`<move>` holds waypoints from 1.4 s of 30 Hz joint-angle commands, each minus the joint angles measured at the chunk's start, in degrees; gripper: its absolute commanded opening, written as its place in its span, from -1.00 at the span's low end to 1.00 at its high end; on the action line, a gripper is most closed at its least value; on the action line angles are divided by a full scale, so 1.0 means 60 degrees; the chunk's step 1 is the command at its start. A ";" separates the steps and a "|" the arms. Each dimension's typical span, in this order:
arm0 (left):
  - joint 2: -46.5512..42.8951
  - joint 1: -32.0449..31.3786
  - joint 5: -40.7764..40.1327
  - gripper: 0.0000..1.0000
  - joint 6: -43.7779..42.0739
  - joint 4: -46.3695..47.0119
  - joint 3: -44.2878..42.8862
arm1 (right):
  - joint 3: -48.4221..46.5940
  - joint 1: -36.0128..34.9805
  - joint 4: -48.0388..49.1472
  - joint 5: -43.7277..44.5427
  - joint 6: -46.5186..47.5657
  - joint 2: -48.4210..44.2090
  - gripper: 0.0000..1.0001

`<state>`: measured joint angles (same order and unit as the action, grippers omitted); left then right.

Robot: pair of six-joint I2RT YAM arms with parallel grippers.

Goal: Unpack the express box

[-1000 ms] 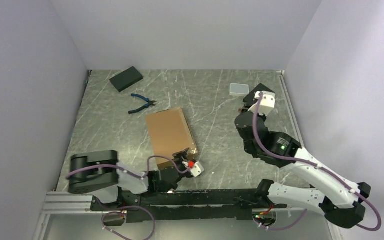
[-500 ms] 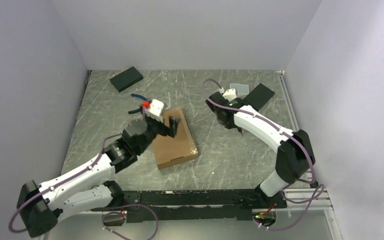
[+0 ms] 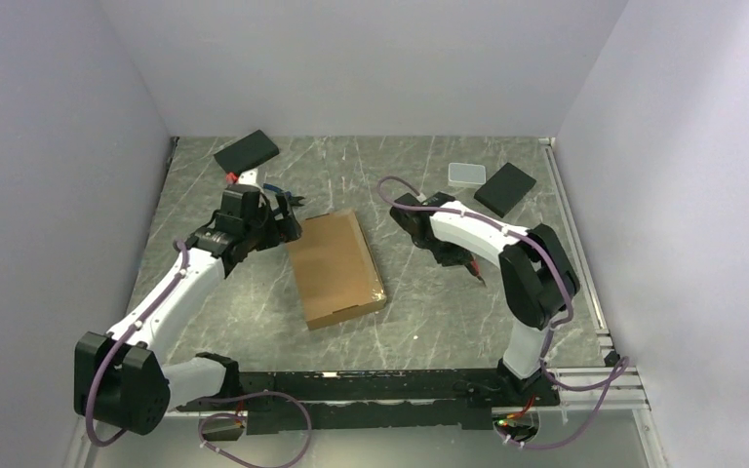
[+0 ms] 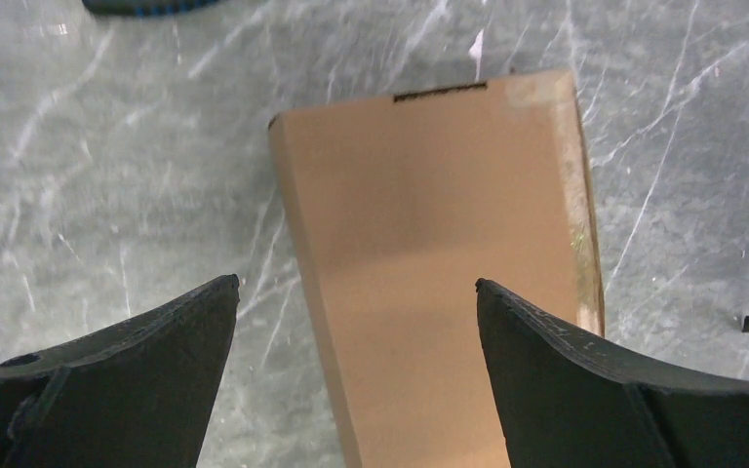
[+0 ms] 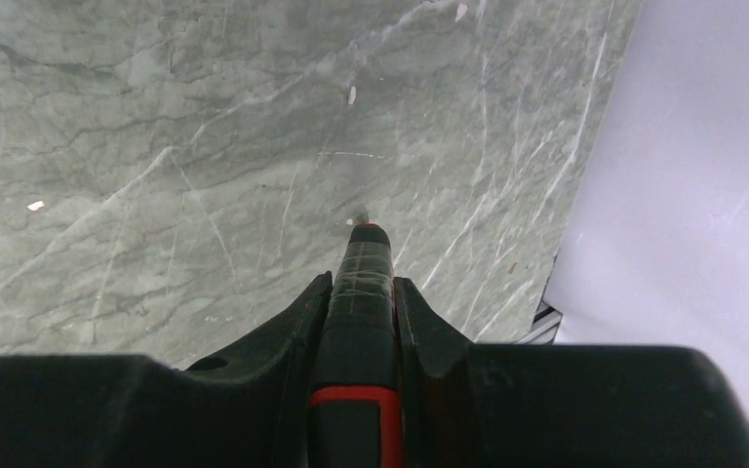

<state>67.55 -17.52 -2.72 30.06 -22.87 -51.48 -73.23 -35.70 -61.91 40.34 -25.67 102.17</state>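
The left pincer (image 4: 356,292) hangs spread wide and empty at the far left corner of the flat, plain brown cardboard express box (image 4: 439,273). The right pincer (image 5: 363,281) is clamped on a slim black tool with a red band (image 5: 363,255). Beneath them lies a grey-green marbled surface (image 3: 419,312), with pale walls (image 3: 351,58) on three sides. On it I count one box, two flat black blocks (image 3: 247,153) (image 3: 505,188), one small white-grey case (image 3: 465,174) and one blue-handled pliers (image 3: 273,185). The box lies closed and slanted at mid-surface, between the arms.
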 commanded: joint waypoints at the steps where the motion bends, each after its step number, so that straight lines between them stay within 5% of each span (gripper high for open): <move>1: -0.0144 0.0325 0.0946 0.91 0.1048 -0.0222 0.0342 | -0.0203 0.0014 -0.0295 0.0190 0.0190 0.0350 -0.61; 12: 0.0123 0.0429 0.1438 0.95 0.1550 -0.0164 0.0741 | -0.0309 -0.0004 0.0574 -0.0265 0.0617 0.1478 -0.27; 16: 0.0442 0.0429 0.1755 0.82 0.1508 -0.0110 0.0890 | -0.0363 -0.0011 0.1131 -0.0621 0.0964 0.1519 -0.15; 28: 0.0986 0.0429 0.2234 0.70 0.1620 0.0272 0.1117 | -0.0232 -0.0010 0.1853 -0.1200 0.1495 0.1589 -0.25; 40: 0.0998 0.0429 0.2666 0.71 0.1808 0.0348 0.1258 | -0.0984 -0.0030 0.2371 -0.3552 0.2002 -0.0742 0.01; 42: 0.0956 0.0429 0.2740 0.71 0.1858 0.0402 0.1292 | -0.0988 0.0019 0.2879 -0.4754 0.2086 -0.1079 0.29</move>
<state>73.78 -15.18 11.84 39.94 -22.28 -43.97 -76.16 -35.81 -50.00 23.22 -14.94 101.21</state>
